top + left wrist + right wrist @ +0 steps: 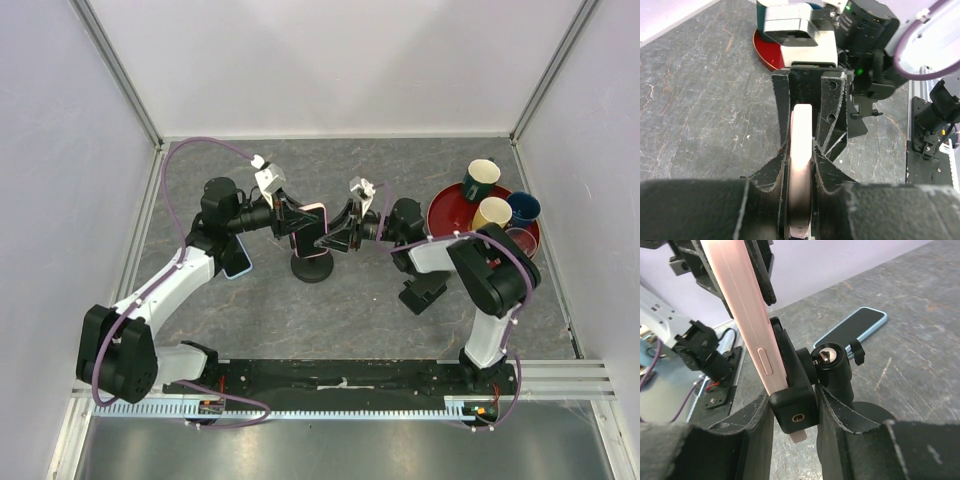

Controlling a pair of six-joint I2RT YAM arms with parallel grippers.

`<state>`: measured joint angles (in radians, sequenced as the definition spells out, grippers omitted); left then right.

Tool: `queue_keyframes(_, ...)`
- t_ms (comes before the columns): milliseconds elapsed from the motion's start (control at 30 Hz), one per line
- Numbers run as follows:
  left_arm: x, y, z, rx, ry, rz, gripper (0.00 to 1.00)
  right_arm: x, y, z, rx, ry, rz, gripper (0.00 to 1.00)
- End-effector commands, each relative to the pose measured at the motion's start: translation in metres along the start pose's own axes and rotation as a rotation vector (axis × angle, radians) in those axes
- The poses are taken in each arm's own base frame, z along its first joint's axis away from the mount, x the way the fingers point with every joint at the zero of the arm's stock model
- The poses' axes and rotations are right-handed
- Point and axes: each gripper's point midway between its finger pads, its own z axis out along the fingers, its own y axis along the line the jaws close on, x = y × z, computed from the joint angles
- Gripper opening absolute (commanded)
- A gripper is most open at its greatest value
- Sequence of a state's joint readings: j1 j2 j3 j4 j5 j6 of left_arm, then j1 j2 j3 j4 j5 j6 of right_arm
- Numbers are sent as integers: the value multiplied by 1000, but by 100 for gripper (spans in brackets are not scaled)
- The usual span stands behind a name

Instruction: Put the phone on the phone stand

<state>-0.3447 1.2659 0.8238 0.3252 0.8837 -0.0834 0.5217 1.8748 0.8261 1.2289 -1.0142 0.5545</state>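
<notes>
Slim pink-rimmed phone [747, 325] stands edge-on, pinched by the left gripper [801, 155]. The right gripper [794, 405] clamps the cradle [792, 385] of the matte black disc-based phone stand [312, 270]. Round red tray [445, 215] holds cups [481, 180].

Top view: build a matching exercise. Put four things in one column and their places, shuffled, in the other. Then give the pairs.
Things
1. pink phone
2. blue phone
3. cups
4. wedge stand

Places
A. on the red tray
B. flat on the table, under the left arm
C. gripped by the left hand, against the stand that the right hand grips
D. on the table, close beside the right arm

Pairs: 1-C, 2-B, 3-A, 4-D
</notes>
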Motion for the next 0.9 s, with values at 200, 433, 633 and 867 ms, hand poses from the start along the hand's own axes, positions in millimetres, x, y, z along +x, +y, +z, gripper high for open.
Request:
queue_keyframes(200, -13, 46, 3, -310, -12, 176, 2, -38, -17, 2, 488, -164, -243, 0)
queue_keyframes(433, -8, 39, 8, -252, -5, 166, 2, -27, -5, 17, 418, -68, -293, 0)
queue_keyframes(633, -5, 32, 11, -203, -6, 151, 2, -1, -3, 17, 310, 78, -287, 67)
queue_keyframes(867, -5, 28, 11, -190, -10, 147, 2, -21, -3, -41, 272, 38, -274, 85)
